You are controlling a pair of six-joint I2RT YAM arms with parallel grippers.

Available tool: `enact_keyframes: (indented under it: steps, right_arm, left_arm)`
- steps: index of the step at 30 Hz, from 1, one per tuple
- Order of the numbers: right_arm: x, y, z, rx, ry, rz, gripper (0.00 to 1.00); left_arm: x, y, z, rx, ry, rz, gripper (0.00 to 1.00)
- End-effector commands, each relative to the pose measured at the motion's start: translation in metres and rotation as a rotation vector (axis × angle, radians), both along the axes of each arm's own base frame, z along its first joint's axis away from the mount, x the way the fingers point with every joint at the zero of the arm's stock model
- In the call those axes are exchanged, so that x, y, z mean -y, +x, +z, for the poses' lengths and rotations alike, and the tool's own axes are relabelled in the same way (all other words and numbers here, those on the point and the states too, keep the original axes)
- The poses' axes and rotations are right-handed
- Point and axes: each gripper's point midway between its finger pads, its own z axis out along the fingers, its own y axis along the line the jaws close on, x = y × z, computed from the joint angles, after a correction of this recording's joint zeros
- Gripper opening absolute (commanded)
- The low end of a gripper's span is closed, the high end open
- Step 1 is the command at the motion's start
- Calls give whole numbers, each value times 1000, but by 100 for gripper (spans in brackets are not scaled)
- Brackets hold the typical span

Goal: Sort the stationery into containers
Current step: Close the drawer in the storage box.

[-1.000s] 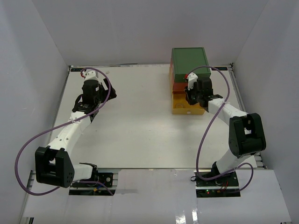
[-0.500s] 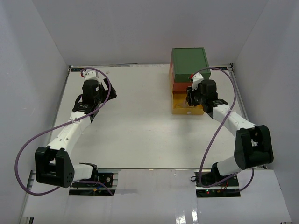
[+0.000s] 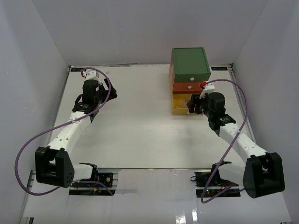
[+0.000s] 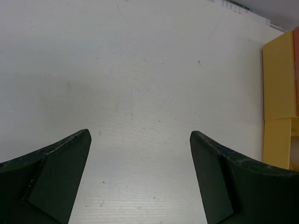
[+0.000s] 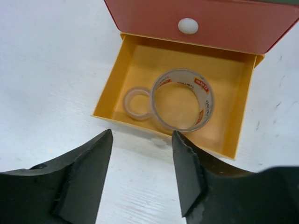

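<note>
Two rolls (image 5: 205, 99) in yellow drawer (image 5: 115, 80); right pincer (image 5: 142, 136) spread near rim; left pincer (image 4: 140, 134) spread.

The tabletop (image 4: 140, 70) is white and matt, with a fine linear grain and small dark specks. The yellow drawer (image 5: 108, 91) has smooth, matt walls; plastic or card cannot be told. The orange drawer (image 5: 233, 23) is equally smooth, its white knob (image 5: 188, 25) slightly glossy. The grey tape roll (image 5: 206, 99) is glossy translucent film; the whitish tape roll (image 5: 127, 103) looks frosted. The fingers (image 5: 79, 182) of the right gripper (image 5: 141, 138) are matt black plastic, scuffed at the edges.
</note>
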Motion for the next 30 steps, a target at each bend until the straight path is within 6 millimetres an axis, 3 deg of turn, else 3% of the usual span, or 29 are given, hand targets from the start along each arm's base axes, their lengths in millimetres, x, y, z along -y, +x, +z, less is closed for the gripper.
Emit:
enact_keyframes:
  steps: [1, 2, 5, 8, 11, 20, 30]
  right_arm:
    - [-4, -2, 23, 60, 169, -70, 62]
    - [-3, -9, 8, 26, 185, -83, 64]
    - [-1, -19, -1, 11, 288, -143, 66]
    - [3, -32, -34, -49, 336, -196, 66]
    - [2, -32, -45, -75, 361, -212, 62]
    - [1, -14, -78, -127, 357, -240, 53]
    - [7, 18, -87, -106, 386, -264, 49]
  left_arm:
    - [3, 3, 17, 35, -26, -10, 98]
    - [3, 3, 18, 36, -28, -11, 98]
    - [3, 3, 18, 36, -27, -9, 98]
    - [3, 3, 18, 36, -29, -9, 98]
    - [3, 3, 18, 36, -27, -8, 98]
    - [2, 3, 17, 36, -22, -3, 98]
    - [0, 4, 17, 35, -15, 2, 98]
